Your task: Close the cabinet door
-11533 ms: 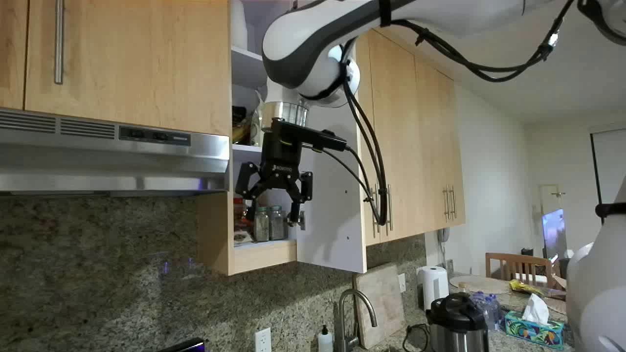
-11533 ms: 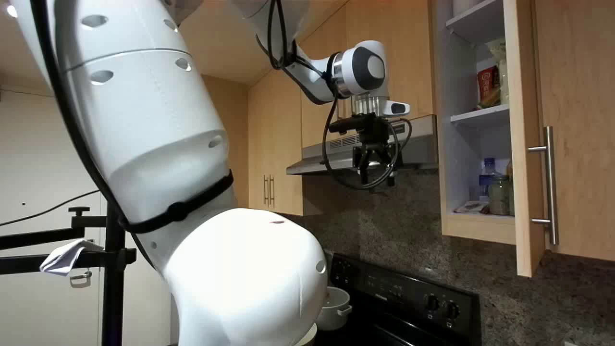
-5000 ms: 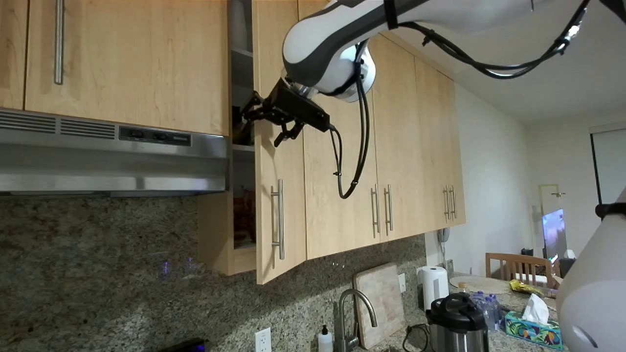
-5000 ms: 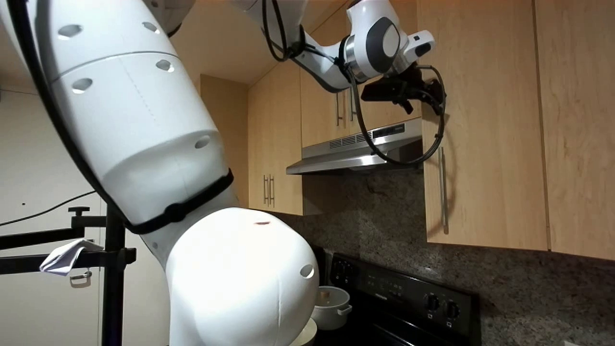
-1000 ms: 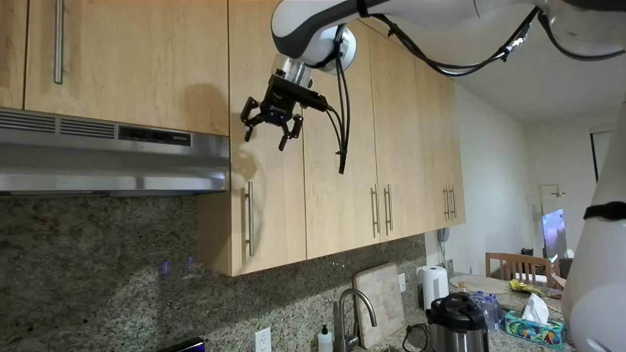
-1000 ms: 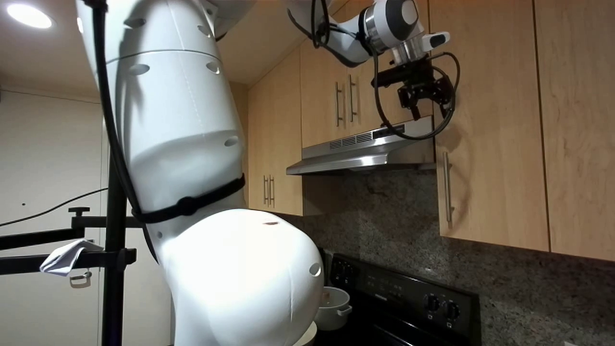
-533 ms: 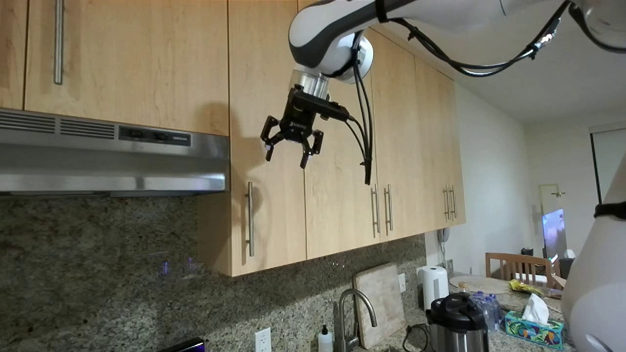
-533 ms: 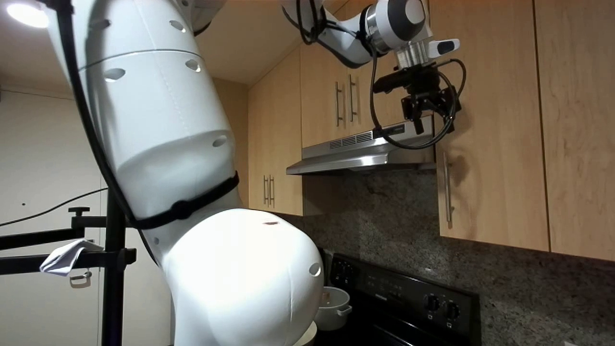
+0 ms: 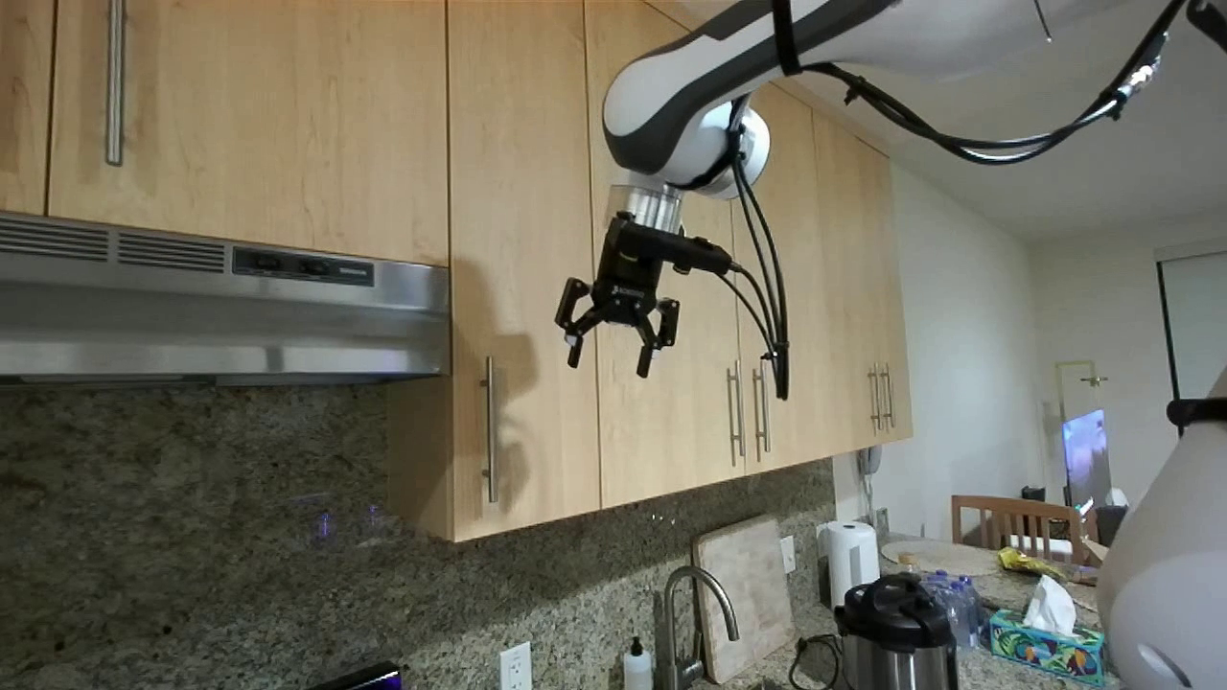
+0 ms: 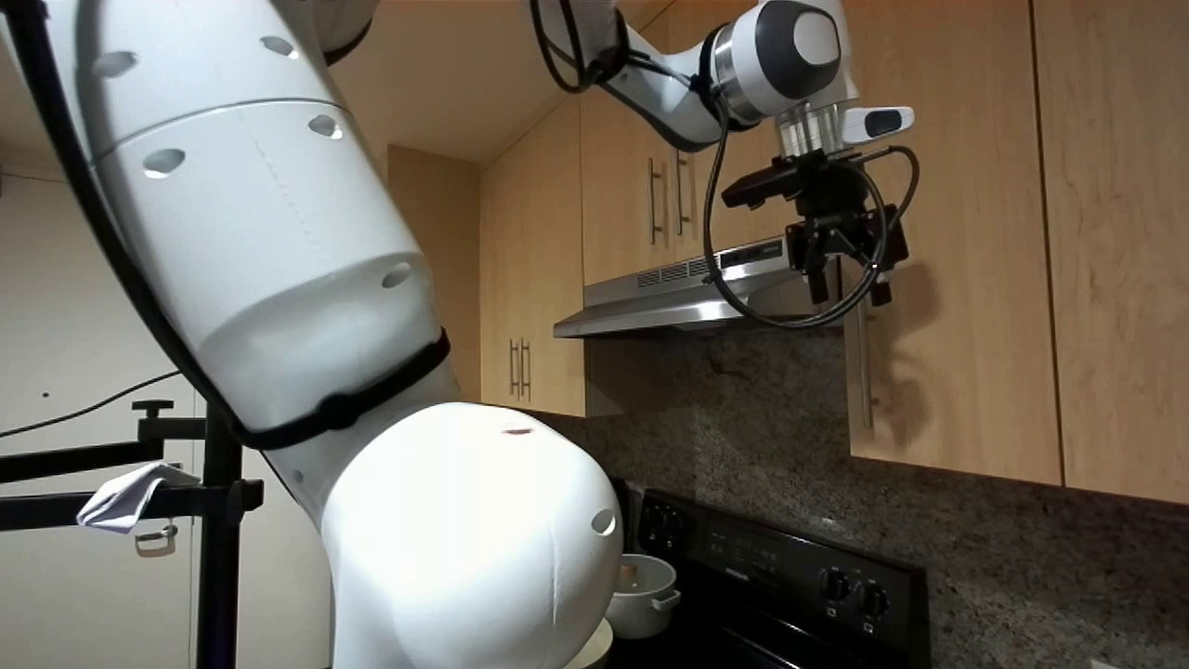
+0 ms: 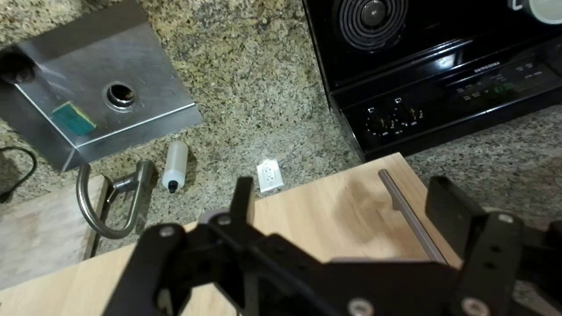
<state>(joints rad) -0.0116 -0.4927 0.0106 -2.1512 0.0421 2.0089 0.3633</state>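
The cabinet door (image 9: 518,220) is a tall, narrow maple panel that stands flush with its neighbours in both exterior views (image 10: 975,372). No gap shows at its edges. Its silver bar handle (image 9: 492,431) is near the lower free edge. My gripper (image 9: 609,358) is open and empty, pointing down in front of the cabinets, apart from the door. In an exterior view the gripper (image 10: 849,293) hangs just above the handle's top. In the wrist view the door (image 11: 307,210) and handle (image 11: 410,215) show beyond and between the spread fingers (image 11: 243,199).
A steel range hood (image 9: 220,316) is beside the door. Adjacent cabinet doors (image 9: 661,422) have paired handles. Below are a faucet (image 9: 705,585), a soap bottle (image 9: 637,666), a cutting board (image 9: 748,594), a pressure cooker (image 9: 896,623) and a black stove (image 10: 780,576).
The cabinet door stood wide open, then partly open with the gripper against it, and is now flush. In the last second my open gripper has moved down and away from the door.
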